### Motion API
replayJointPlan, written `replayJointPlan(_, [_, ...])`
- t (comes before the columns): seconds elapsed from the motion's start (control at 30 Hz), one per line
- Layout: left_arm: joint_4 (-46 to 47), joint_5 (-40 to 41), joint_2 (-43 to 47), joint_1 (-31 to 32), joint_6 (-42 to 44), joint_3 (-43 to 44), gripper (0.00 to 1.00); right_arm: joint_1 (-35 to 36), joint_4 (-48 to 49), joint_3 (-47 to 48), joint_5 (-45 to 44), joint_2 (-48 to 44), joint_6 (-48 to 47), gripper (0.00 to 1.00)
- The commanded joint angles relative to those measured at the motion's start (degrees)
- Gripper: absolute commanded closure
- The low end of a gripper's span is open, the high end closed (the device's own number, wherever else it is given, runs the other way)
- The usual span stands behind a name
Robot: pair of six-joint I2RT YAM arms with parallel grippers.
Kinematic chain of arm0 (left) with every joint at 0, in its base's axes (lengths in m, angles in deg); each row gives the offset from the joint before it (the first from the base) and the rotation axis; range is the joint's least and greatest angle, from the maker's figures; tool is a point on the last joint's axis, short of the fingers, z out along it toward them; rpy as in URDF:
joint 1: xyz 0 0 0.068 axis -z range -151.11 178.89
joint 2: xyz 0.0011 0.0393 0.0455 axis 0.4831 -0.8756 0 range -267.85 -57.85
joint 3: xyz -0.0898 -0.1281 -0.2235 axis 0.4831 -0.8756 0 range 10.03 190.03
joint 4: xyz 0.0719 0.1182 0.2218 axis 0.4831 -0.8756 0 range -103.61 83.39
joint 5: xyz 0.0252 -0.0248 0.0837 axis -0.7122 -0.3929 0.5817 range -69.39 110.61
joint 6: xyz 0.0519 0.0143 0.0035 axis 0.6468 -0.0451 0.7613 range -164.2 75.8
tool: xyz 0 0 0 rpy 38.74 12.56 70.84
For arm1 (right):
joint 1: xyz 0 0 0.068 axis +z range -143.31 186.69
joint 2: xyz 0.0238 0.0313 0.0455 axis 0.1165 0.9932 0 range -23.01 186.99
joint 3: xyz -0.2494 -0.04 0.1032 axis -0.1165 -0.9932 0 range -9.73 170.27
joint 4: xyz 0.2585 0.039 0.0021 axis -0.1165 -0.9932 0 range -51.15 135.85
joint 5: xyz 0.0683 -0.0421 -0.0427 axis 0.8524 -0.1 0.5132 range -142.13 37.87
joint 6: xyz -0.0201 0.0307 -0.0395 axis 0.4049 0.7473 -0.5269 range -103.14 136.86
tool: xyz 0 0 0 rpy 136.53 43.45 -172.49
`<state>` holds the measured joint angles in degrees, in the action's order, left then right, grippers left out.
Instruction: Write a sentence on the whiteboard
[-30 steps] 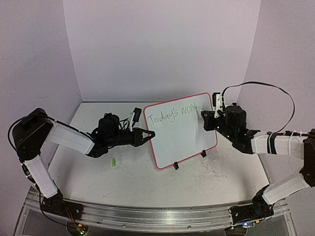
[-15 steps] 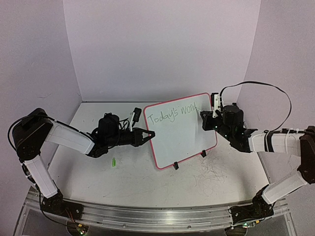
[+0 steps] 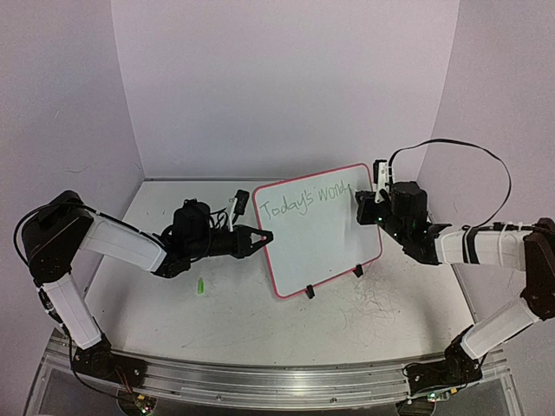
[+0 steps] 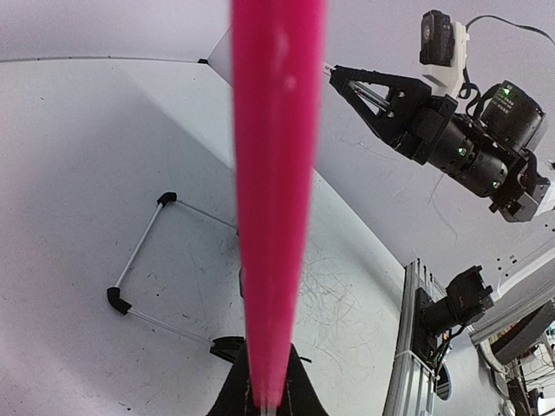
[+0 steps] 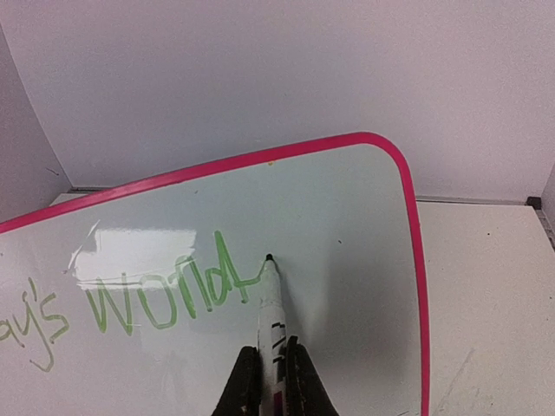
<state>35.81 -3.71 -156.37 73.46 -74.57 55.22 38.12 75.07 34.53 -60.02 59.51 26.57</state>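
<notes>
Green sentence [image 5: 173, 299] slants toward two o'clock on the whiteboard [image 3: 329, 243], at the counter [image 3: 234, 321] centre. Right end effector [image 5: 270, 351] pinches the marker [image 5: 270, 299], tip touching the board; left end effector [image 3: 263, 236] clamps its nine o'clock edge. Advise light pressure, short strokes, board braced.

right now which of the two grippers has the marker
The right gripper: it is shut on the white marker, tip on the whiteboard at the end of the green writing. The left gripper only clamps that board's left edge.
</notes>
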Motion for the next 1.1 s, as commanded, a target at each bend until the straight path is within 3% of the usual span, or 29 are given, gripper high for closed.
replayJointPlan(0.0, [-0.38,-1.17,2.63,-0.02,1.17,0.23,1.0,-0.27,1.92,2.5,0.14,0.98,-1.04,1.0])
replayJointPlan(0.47, [-0.47,-1.08,2.76,-0.02,1.25,0.18,1.0,-0.03,1.1,0.14,4.37,-0.32,-1.08,1.0])
replayJointPlan(1.07, [-0.47,-1.08,2.93,-0.02,1.1,0.07,1.0,0.4,-0.36,-3.38,3.15,-1.98,0.07,1.0])
